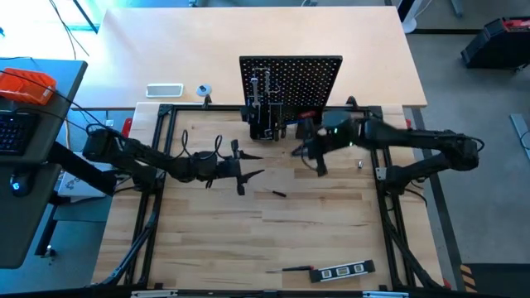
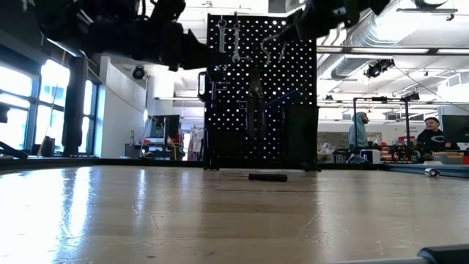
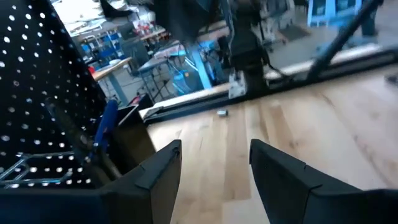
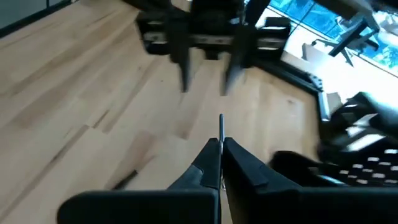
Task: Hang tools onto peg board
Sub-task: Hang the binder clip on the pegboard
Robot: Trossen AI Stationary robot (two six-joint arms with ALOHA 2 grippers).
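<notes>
Black peg board just beyond closed right end effector gripping thin metal tool.

peg board upright, small dark screwdriver on table before it

my two arms: dark, near black | peg board: black, even grid of small holes | hex key handle: blue | wrenches: silver | table: pale wood planks | level: black, light marks
</notes>
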